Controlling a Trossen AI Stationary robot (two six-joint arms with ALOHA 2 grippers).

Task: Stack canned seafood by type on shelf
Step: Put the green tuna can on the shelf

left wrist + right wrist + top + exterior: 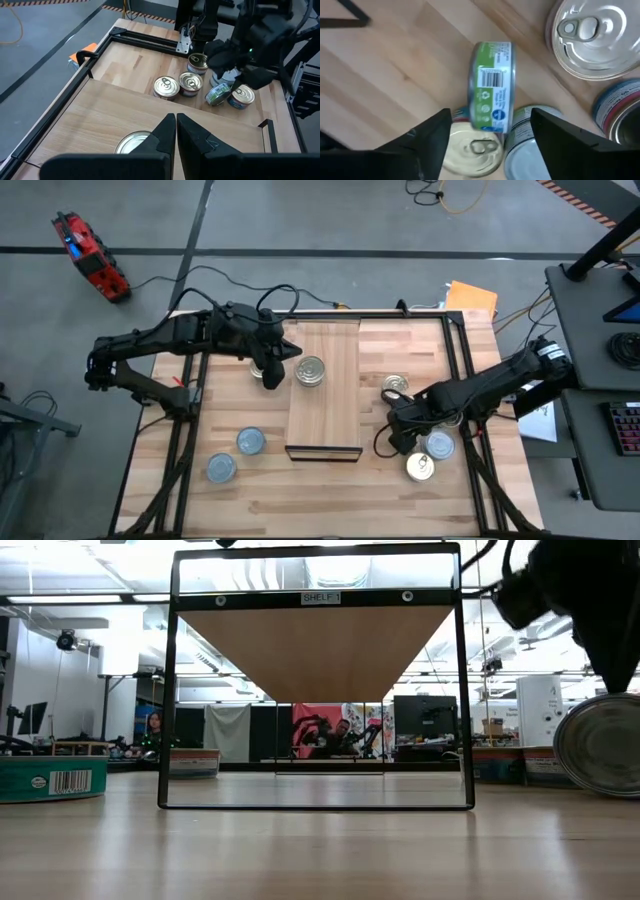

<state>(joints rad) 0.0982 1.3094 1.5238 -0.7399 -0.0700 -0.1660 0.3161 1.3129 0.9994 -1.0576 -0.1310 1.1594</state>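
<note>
Overhead, your right gripper [408,430] hangs over the tin cluster on the bench's right side, right of the shelf [323,415]. The left gripper [272,370] sits at the shelf's far left edge, just left of the lone tin on the shelf [310,370], jaws clenched on nothing.

Level with the bench, a tin on edge [603,745] shows at the right.

From the left wrist, the clenched jaws point across the shelf toward the right arm.

From the right wrist, the green-labelled tin [491,92] stands on its rim between and just beyond the released jaws, its axis lying across the gap; flat tins crowd it.
</note>
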